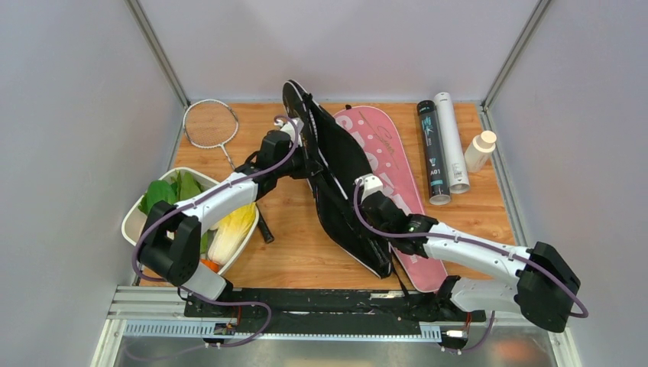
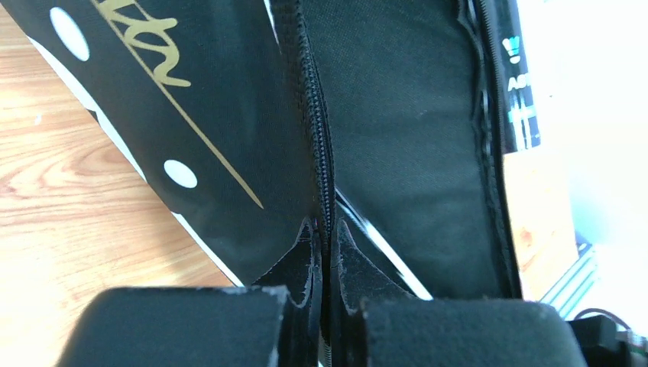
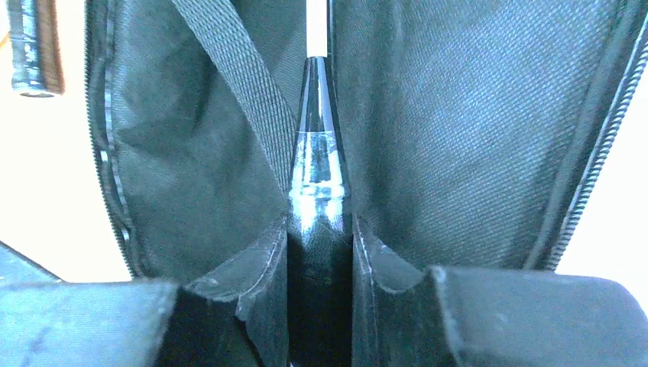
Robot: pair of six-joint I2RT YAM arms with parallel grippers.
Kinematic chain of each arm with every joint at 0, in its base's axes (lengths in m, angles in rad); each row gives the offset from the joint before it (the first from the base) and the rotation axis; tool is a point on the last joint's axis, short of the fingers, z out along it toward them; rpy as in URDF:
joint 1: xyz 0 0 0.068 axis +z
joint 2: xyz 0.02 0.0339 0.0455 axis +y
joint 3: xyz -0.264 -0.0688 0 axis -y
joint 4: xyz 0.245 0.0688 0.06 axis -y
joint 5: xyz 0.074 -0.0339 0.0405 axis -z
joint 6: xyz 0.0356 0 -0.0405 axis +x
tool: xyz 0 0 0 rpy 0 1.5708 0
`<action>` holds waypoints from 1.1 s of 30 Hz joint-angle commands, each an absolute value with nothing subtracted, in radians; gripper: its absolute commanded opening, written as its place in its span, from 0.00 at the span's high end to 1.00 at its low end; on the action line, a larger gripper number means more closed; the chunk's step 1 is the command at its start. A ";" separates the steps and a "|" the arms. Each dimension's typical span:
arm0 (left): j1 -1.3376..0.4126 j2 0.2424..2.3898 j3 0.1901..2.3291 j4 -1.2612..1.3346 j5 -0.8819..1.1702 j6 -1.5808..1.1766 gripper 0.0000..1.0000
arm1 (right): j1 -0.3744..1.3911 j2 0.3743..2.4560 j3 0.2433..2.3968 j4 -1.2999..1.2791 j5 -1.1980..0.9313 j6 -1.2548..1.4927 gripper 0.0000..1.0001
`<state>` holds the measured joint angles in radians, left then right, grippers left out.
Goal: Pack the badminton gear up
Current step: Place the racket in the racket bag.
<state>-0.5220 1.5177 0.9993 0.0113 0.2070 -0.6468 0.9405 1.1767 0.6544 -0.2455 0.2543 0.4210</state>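
A black racket bag stands on its edge, tilted, across the table's middle. My left gripper is shut on its zipper edge about halfway along, as the left wrist view shows. My right gripper is shut on a black racket handle whose shaft runs into the open bag; the right wrist view shows this. A pink bag lies flat beside it. A silver racket lies at the back left. A black tube and a white tube lie at the back right. No shuttlecocks show.
A white tray of vegetables stands at the left, under my left arm. A small white bottle with a tan cap stands by the right wall. Grey walls close in the wooden table on three sides.
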 commanded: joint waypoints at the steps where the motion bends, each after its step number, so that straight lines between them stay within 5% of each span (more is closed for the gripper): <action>1: -0.523 1.511 0.997 -0.072 0.222 -0.531 1.00 | 0.928 1.124 0.766 -0.212 0.239 0.416 0.72; 3: -0.524 1.524 0.999 -0.082 0.221 -0.520 1.00 | 0.928 1.122 0.783 -0.212 0.246 0.411 0.62; 6: -0.523 1.536 0.993 -0.079 0.224 -0.520 1.00 | 0.919 1.151 0.780 -0.213 0.250 0.405 0.75; 9: -0.524 1.538 0.989 -0.072 0.227 -0.522 1.00 | 0.915 1.173 0.774 -0.209 0.245 0.419 0.76; 14: -0.523 1.545 0.987 -0.068 0.236 -0.523 1.00 | 0.908 1.196 0.778 -0.156 0.304 0.399 1.00; 21: -0.525 1.546 0.942 0.009 0.335 -0.541 1.00 | 0.880 1.272 0.743 0.152 0.434 0.416 1.00; 33: -0.524 1.566 0.916 0.082 0.410 -0.587 1.00 | 0.879 1.494 0.847 0.217 0.610 0.542 0.98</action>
<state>-0.4744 1.5658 0.9520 0.1284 0.1963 -0.5453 0.9096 1.4338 0.7479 -0.0280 0.3904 0.4431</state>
